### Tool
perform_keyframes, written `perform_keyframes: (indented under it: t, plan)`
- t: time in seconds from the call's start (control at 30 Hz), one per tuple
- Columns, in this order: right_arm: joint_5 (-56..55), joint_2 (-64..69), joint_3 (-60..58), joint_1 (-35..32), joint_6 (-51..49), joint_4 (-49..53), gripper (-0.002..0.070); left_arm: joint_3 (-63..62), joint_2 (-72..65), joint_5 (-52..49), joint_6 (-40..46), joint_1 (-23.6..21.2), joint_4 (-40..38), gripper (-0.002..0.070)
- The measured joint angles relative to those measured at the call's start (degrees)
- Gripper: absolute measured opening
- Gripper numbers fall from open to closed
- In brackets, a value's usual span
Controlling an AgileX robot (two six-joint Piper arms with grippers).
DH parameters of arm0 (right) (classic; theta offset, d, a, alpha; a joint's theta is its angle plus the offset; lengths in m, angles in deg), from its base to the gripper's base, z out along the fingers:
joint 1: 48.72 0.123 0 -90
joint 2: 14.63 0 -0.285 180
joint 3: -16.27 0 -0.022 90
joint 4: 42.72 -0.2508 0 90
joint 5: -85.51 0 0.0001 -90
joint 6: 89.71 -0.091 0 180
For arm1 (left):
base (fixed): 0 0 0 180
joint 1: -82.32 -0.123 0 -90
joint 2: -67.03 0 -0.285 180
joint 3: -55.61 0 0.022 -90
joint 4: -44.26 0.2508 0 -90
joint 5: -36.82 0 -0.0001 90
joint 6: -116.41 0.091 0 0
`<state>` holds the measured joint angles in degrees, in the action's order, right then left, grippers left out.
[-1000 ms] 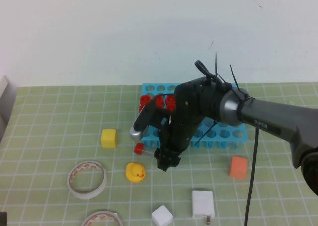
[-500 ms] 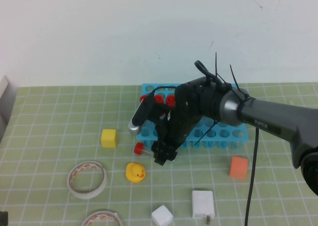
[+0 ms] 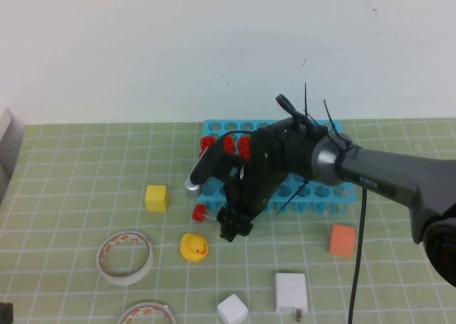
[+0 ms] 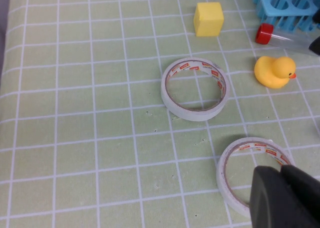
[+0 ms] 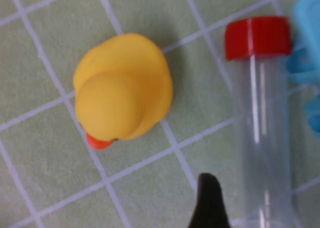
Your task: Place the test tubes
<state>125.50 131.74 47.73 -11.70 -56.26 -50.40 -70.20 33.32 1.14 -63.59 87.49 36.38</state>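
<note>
A clear test tube with a red cap (image 3: 199, 212) (image 5: 257, 36) lies on the green mat just in front of the blue rack (image 3: 324, 192), next to the yellow duck (image 3: 193, 247). Several red-capped tubes (image 3: 228, 144) stand in the rack's far left holes. My right gripper (image 3: 231, 226) hangs low over the lying tube, open; one black fingertip (image 5: 210, 203) shows beside the glass on the duck's side, and the other finger is hidden. My left gripper (image 4: 285, 198) is shut with nothing in it, above a tape roll (image 4: 227, 180) near the table's front left.
A yellow cube (image 3: 156, 198) and a second tape roll (image 3: 125, 256) lie to the left. An orange cube (image 3: 342, 240), a white charger (image 3: 291, 293) and a white cube (image 3: 232, 310) sit in front of the rack.
My right gripper has shifted a little to the left and closer to the lying tube. The tube, the duck and the left arm have not moved.
</note>
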Motion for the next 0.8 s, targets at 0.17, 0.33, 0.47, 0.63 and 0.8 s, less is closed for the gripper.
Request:
perform_keyframes:
  t: [0.17,0.33,0.47,0.63,0.8]
  plan:
    - [-0.6,1.9,0.0,0.0,-0.2,0.0,0.0463,0.0,0.0,0.1,0.0,0.0,0.0,-0.0001]
    - [-1.6,2.4,0.0,0.0,-1.2,0.0,0.0463,0.0,0.0,0.1,0.0,0.0,0.0,-0.0001]
    - [-1.9,2.5,0.0,0.0,-1.2,0.0,0.0463,0.0,0.0,0.1,0.0,0.0,-0.1,-0.0001]
    - [-2.2,3.7,0.0,0.0,-1.2,-0.5,0.0457,0.0,0.0,0.1,0.0,0.0,-0.1,-0.0001]
    - [-2.0,4.0,0.0,0.0,-1.2,-1.6,0.0407,0.0,0.0,0.2,0.0,0.0,-0.2,-0.0001]
